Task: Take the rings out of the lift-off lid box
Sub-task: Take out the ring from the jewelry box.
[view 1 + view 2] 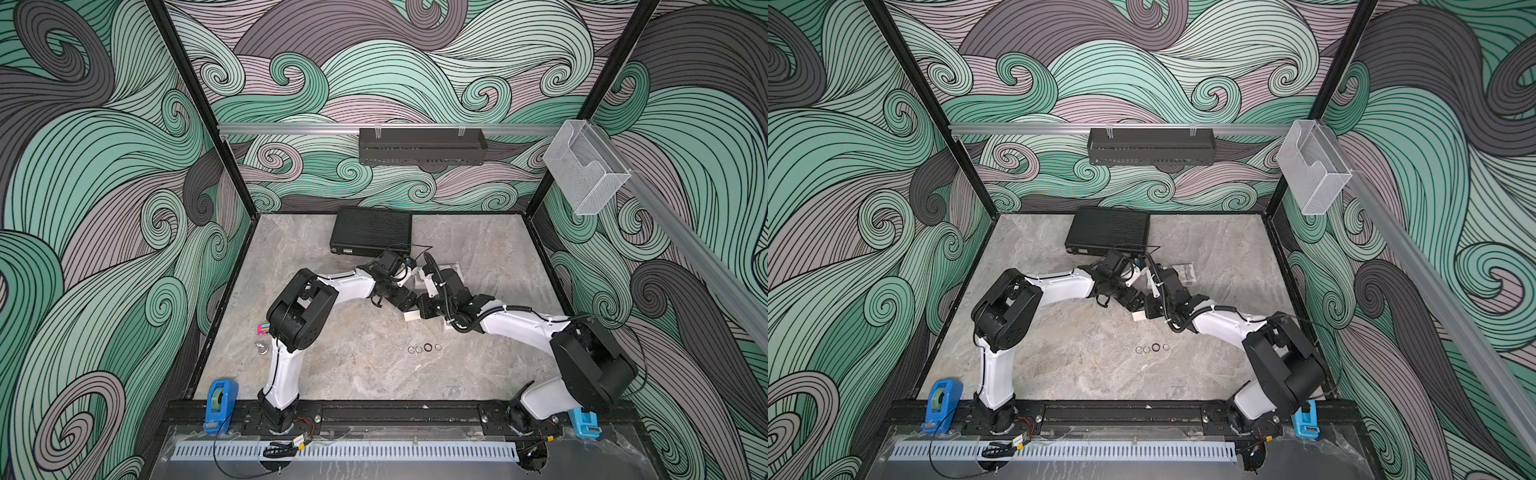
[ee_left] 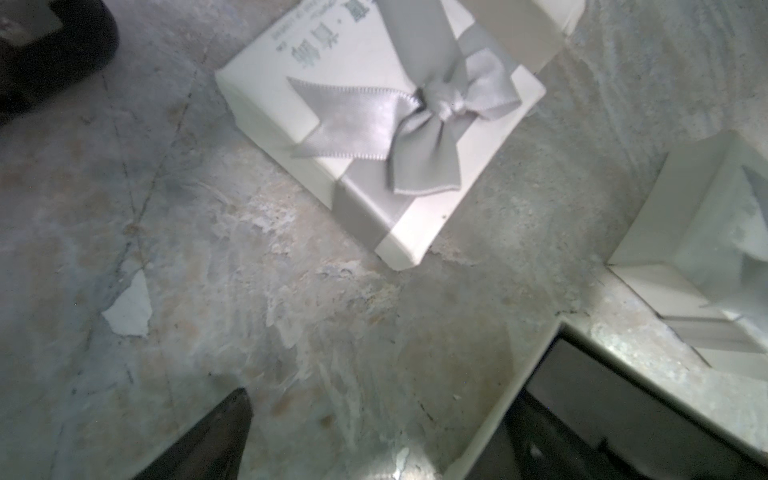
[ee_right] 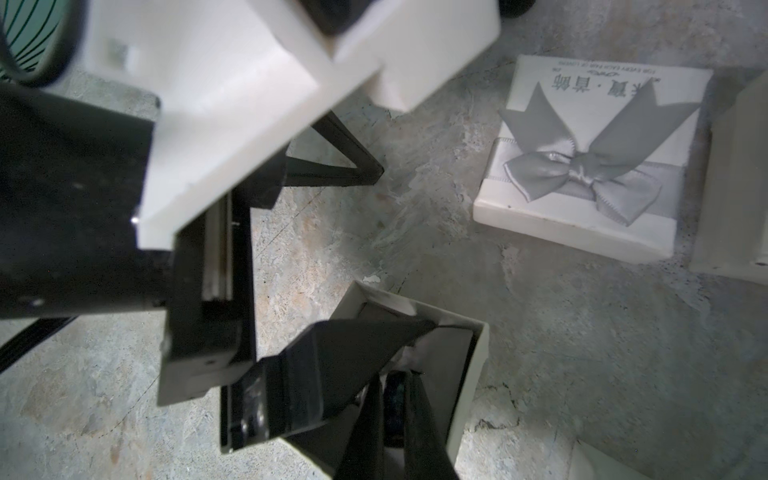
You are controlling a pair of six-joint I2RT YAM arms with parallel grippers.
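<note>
Grey marble table, black ribbed case lay at its upper edge, left gripper stood spread wide at frame centre, right gripper was pinched closed inside open white box, bow-tied lid lay nearby, four rings lay in a row on the table, lower centre-right.

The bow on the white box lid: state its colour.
Silver-grey satin bow, on a white lid; clearest in the right wrist view.

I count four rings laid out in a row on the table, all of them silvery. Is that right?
Not quite. Four rings do lie in a row on the table, but one, the black ring, is not silvery. Both top views show it.
</note>
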